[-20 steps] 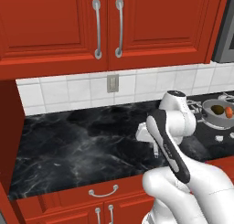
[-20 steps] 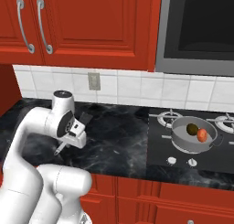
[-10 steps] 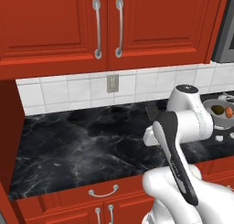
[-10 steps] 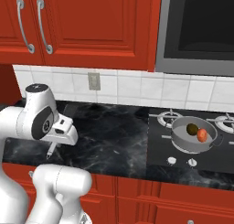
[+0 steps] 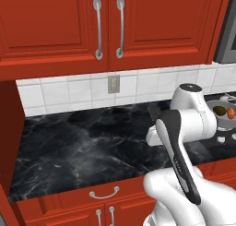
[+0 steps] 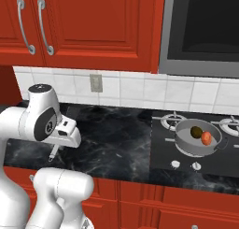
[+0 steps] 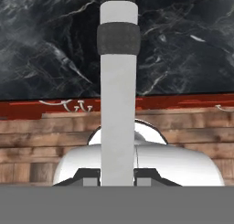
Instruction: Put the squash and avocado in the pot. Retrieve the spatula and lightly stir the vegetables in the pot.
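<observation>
i have the gripper (image 7: 118,179) clenched on the spatula (image 7: 118,95) handle; it reads stiff, light, smooth; grasp sits low, so i expect blade-end wobble while stirring.

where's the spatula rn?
The spatula is clamped in the gripper, over the black counter left of the stove; the right base view shows its handle end hanging below the hand.

pot (image 6: 193,138): grey metal, on the black stovetop (image 6: 163,151)
squash (image 6: 206,138): orange-red, inside pot
avocado (image 6: 197,132): dark olive-brown, beside squash in pot
spatula (image 7: 118,81): pale silver-grey handle, dark band across it
counter (image 5: 78,146): black marble, white veining
cabinets (image 5: 60,22): red, silver handles
backsplash (image 6: 140,90): white tiles
</observation>
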